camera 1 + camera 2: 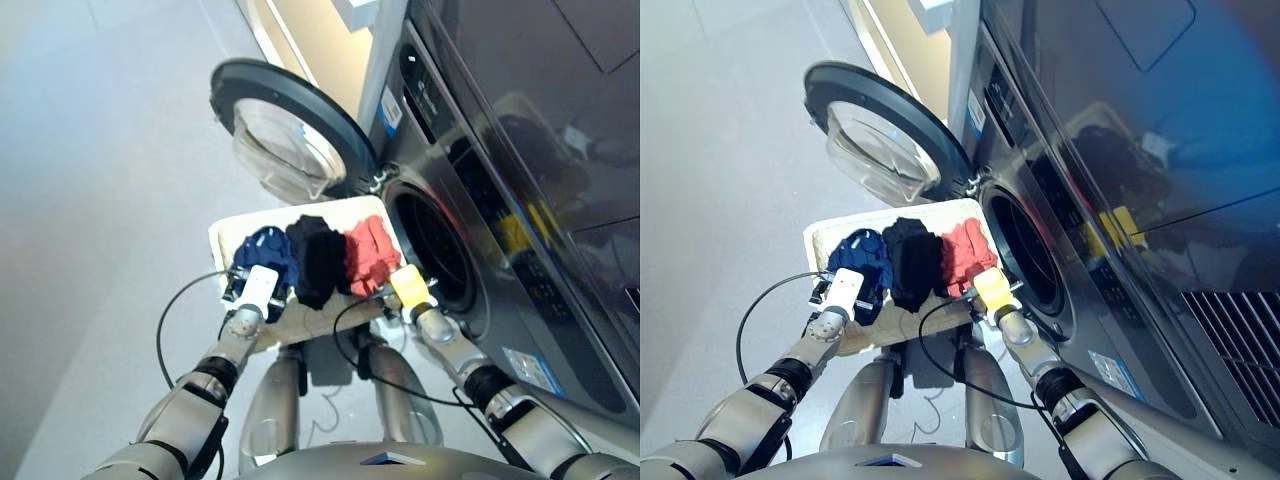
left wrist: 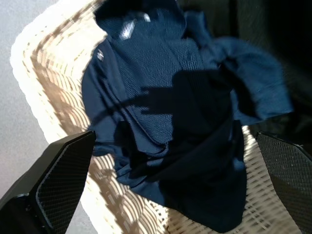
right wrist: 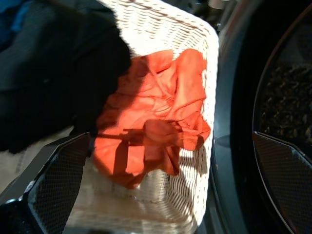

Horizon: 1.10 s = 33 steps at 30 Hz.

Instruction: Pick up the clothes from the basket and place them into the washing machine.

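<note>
Both grippers hang open over the basket [image 1: 225,238], fingers spread: the left gripper [image 2: 165,195] above the navy garment [image 2: 180,122], the right gripper [image 3: 161,195] above the coral garment [image 3: 156,122], the black garment [image 1: 315,260] between them. The coral one lies nearest the washing machine [image 1: 500,200], whose drum mouth [image 1: 435,250] sits just beside the basket's rim, door [image 1: 285,130] swung clear.

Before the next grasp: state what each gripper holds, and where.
Nothing. Left gripper open over the navy garment; right gripper open over the coral garment.

Bright sidelight, hard shadows on basket [image 3: 161,29]; soft blur.
</note>
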Tool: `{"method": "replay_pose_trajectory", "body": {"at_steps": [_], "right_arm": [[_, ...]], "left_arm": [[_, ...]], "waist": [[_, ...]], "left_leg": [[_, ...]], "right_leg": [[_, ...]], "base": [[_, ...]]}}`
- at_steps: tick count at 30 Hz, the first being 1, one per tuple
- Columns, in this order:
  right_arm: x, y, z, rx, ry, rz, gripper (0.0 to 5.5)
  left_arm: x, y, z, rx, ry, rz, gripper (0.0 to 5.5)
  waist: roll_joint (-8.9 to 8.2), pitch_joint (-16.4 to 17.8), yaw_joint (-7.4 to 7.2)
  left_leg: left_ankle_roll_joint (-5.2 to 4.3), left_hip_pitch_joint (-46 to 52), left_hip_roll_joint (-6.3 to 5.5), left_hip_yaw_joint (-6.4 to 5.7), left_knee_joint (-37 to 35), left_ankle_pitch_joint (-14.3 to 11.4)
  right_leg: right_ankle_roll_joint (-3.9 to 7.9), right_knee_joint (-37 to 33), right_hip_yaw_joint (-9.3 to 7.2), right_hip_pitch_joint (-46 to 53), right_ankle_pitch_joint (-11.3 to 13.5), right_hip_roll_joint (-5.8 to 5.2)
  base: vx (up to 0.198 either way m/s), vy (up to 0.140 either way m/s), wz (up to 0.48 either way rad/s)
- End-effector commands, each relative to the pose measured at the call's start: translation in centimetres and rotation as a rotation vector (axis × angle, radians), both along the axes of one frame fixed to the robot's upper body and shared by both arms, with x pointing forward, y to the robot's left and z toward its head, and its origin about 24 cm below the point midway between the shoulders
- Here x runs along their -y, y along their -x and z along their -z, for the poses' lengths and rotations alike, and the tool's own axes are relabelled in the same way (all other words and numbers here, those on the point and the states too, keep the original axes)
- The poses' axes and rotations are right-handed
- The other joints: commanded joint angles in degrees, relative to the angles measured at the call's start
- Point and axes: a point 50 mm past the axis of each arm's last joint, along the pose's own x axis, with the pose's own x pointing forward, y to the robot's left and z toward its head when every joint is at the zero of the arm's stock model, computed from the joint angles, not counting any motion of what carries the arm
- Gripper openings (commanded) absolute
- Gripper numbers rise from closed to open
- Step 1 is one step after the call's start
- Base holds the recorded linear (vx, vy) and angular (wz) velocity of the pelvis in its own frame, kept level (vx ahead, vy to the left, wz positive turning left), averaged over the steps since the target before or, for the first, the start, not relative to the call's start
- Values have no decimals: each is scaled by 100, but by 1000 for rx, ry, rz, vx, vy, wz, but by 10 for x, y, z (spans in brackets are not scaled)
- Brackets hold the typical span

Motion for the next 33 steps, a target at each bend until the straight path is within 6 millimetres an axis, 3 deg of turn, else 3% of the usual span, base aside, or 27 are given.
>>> {"method": "replay_pose_trajectory", "body": {"at_steps": [1,2,3,11,14,20,21,23,33], "right_arm": [[-12,4,-22,129,-111,-40,550],[-12,2,-27,150,-117,-43,550],[-13,1,-32,171,-134,-49,550],[-20,-5,-71,321,-207,-108,550],[-21,-3,-78,346,-238,-119,550],[-21,-1,-76,337,-242,-123,550],[-22,0,-77,340,-242,-129,550],[-20,0,-76,338,-229,-128,550],[-10,5,-59,280,-199,-100,550]], "left_arm": [[-11,-14,-22,112,-12,-55,550],[-14,-17,-26,127,-11,-71,550],[-17,-22,-33,151,-15,-85,550],[-49,-50,-84,294,-44,-194,550],[-60,-57,-100,340,14,-275,550],[-69,-60,-106,336,55,-325,550],[-70,-60,-107,337,56,-325,276],[-69,-60,-106,327,68,-312,0],[-49,-46,-71,242,174,-253,0]], "waist": [[61,-335,-87],[60,-331,-111],[82,-320,-117],[87,-324,-264],[104,-324,-302],[107,-350,-354],[105,-363,-358],[107,-402,-365],[169,-769,-332]], "left_leg": [[97,-594,-2,141,234,142],[93,-754,14,143,321,126],[62,-862,49,120,495,-88],[102,-2134,161,63,1434,-363],[125,-2573,168,30,1668,-440],[157,-2992,195,4,1965,-530],[172,-3031,192,16,2007,-559],[191,-3119,182,13,2038,-576],[220,-2904,153,0,1789,-532]], "right_leg": [[385,206,-24,-102,-210,-9],[383,251,-21,-248,-216,-16],[417,411,8,-358,-368,26],[376,1050,42,-1511,-458,79],[383,1233,56,-1923,-496,86],[371,1491,32,-2326,-552,100],[371,1519,37,-2359,-552,112],[368,1529,31,-2456,-546,123],[338,1372,25,-2337,-496,93]], "base": [[0,0,0],[0,0,0],[0,0,0],[0,0,0],[0,0,0],[0,0,0],[0,0,0],[0,0,0],[0,0,0]]}}
